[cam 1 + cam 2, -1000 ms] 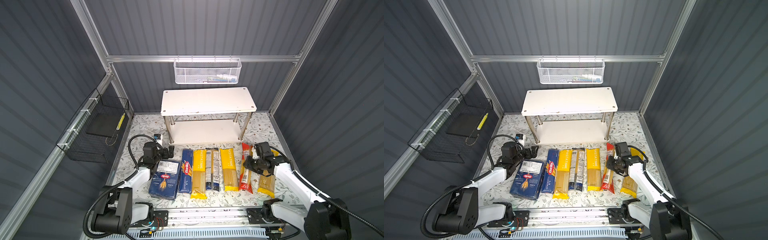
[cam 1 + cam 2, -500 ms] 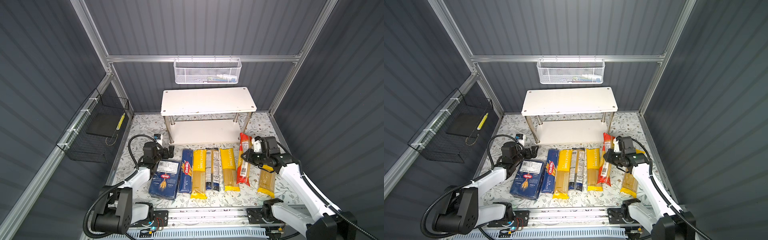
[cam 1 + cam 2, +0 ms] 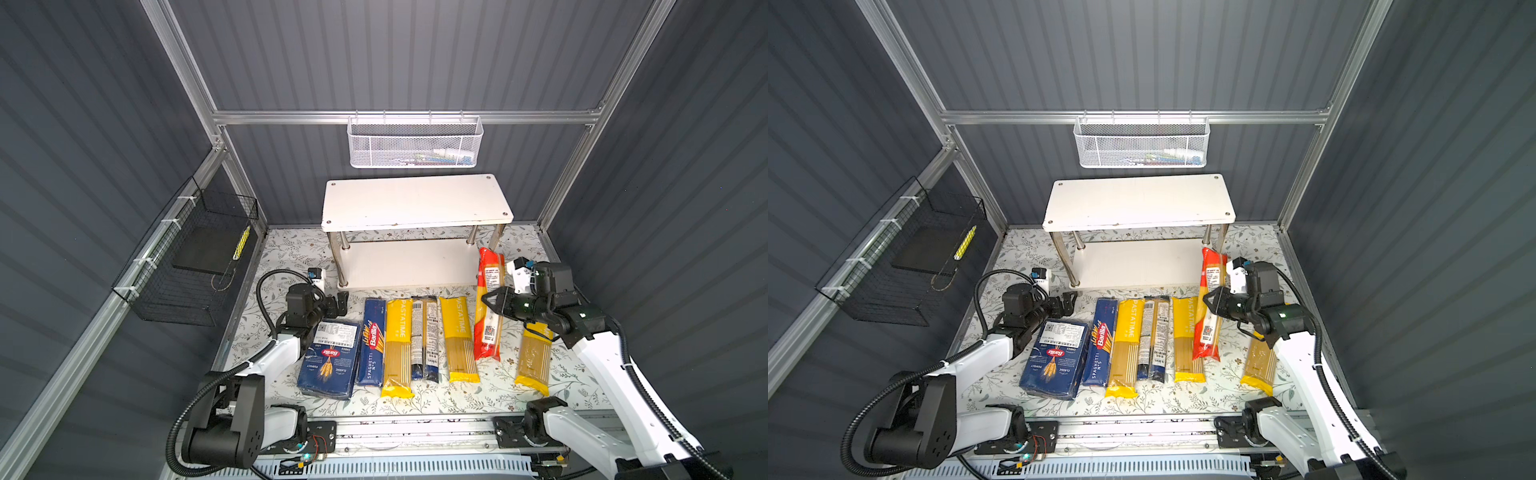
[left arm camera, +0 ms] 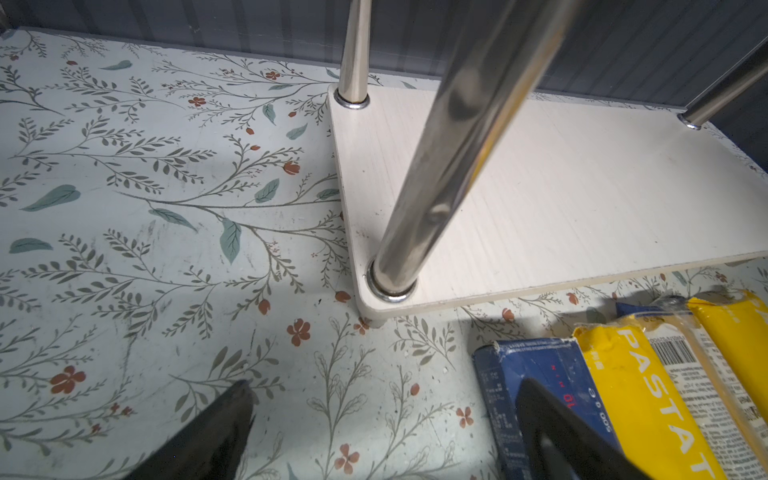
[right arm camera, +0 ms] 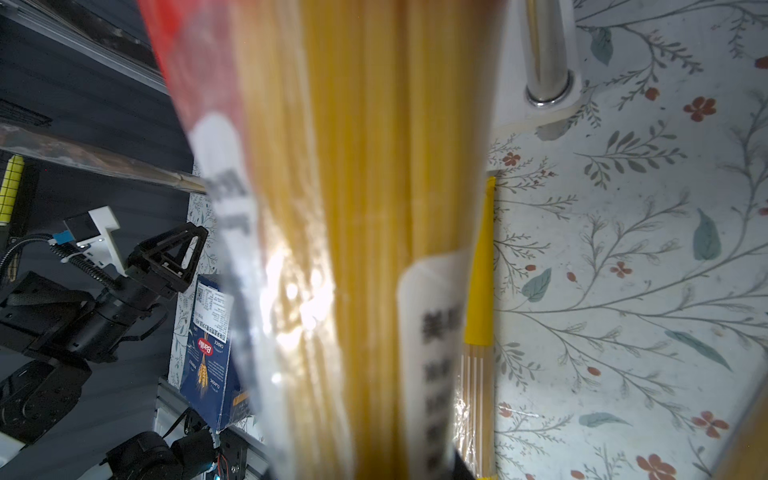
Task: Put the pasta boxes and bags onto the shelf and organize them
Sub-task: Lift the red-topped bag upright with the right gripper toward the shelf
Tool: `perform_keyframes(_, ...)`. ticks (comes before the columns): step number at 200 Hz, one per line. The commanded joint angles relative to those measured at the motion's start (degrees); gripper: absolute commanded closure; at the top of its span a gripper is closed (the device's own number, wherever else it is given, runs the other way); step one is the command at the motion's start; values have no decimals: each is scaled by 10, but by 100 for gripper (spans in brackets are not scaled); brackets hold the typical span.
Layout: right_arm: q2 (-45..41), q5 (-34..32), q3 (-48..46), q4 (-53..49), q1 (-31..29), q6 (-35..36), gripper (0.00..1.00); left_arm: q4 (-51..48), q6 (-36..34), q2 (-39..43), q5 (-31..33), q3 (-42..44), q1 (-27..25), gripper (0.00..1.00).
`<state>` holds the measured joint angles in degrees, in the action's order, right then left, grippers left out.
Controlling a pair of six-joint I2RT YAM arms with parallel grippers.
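Nothing sits on the shelf (image 3: 415,199) yet. The right pincer (image 3: 494,305) pinches the red-ended bag (image 3: 490,274); two boxes (image 3: 332,357) and four bags (image 3: 399,340) lie on the desk (image 3: 457,399), left pincer (image 4: 386,395) spread, empty.

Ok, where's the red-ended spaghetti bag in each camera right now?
In a top view: red-ended bag at the right of the row, clamped by the right gripper, far end near the shelf.
In a top view: same place.
Left wrist: not in it.
Right wrist: blurred, fills the middle.
Shared landmark: the shelf's lower board.
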<state>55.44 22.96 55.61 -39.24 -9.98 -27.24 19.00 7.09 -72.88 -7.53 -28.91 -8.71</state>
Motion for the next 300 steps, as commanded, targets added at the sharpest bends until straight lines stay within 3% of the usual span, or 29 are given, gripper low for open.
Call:
perform_keyframes(1,-20,35,52,24,-3,20,82,-8,-5,-6,1,-15,-3,0)
perform_keyframes(164,18,41,218,-50,-3,60,84,-8,-4,-5,4,-14,-3,0)
perform_keyframes(300,159,31,403,-49,-1,70,84,-4,-4,1,3,-9,-3,0)
